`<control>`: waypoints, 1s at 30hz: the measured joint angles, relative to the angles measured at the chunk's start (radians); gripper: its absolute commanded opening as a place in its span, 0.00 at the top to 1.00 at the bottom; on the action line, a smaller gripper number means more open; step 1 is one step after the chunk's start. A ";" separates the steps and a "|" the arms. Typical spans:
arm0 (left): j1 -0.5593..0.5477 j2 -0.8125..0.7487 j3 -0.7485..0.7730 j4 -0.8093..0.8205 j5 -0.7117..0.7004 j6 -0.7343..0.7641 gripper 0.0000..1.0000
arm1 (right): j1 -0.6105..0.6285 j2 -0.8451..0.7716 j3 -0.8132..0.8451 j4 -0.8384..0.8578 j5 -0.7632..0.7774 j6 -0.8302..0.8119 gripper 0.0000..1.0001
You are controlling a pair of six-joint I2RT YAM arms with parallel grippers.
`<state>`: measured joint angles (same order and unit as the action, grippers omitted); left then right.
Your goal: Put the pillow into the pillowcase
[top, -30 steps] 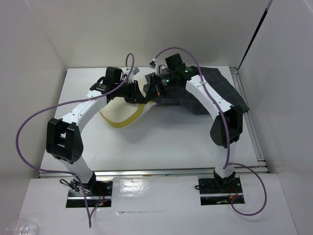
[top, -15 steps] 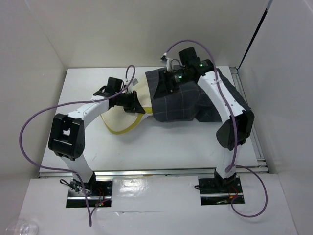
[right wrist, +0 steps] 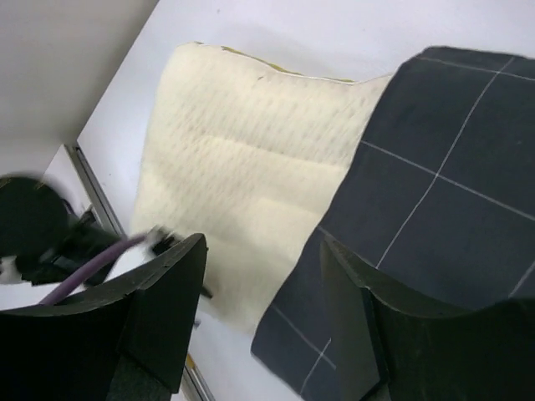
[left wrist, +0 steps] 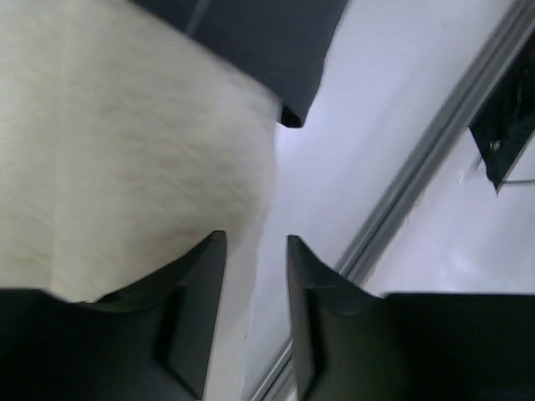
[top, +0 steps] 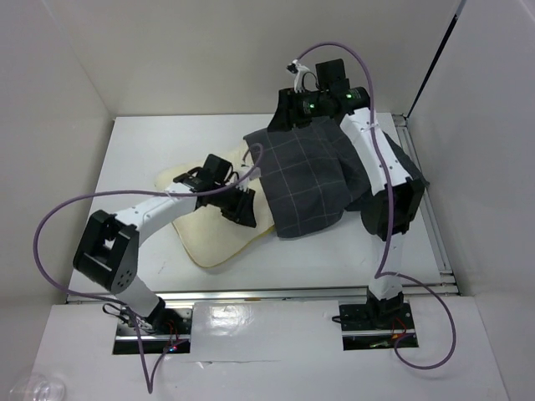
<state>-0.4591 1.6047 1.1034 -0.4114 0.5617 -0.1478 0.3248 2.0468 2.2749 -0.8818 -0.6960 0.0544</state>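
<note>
The cream pillow (top: pixel 201 230) lies flat on the table, left of centre, and its right end goes under the dark grey grid pillowcase (top: pixel 305 180). My left gripper (top: pixel 242 213) hovers at the pillow's near right corner beside the pillowcase edge. In the left wrist view its jaws (left wrist: pixel 255 242) stand open and hold nothing, with the pillow (left wrist: pixel 125 150) to their left and the pillowcase (left wrist: pixel 259 42) ahead. My right gripper (top: pixel 284 115) hangs high over the pillowcase's far edge. It is wide open (right wrist: pixel 263 242) and empty above the pillow (right wrist: pixel 242 159) and pillowcase (right wrist: pixel 435 209).
A metal rail (top: pixel 251 294) runs along the table's near edge and also shows as a rail (left wrist: pixel 418 167) in the left wrist view. Another rail (top: pixel 430 217) lines the right side. White walls (top: pixel 58 125) enclose the table on three sides. Purple cables (top: pixel 58 225) loop off both arms.
Both grippers have opened and let go. The pillow now lies flat nearer the front, with the pillowcase spread over its right end. The left arm moved nearer and the right arm drew back and up.
</note>
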 measured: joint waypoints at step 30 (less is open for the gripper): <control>0.459 0.617 0.892 -0.351 -0.048 0.145 0.12 | 0.149 0.130 -0.322 0.029 0.172 -0.110 0.63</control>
<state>-0.0006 2.2219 1.9957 -0.7628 0.5140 -0.0032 0.4736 2.1769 1.9533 -0.8524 -0.5236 -0.0555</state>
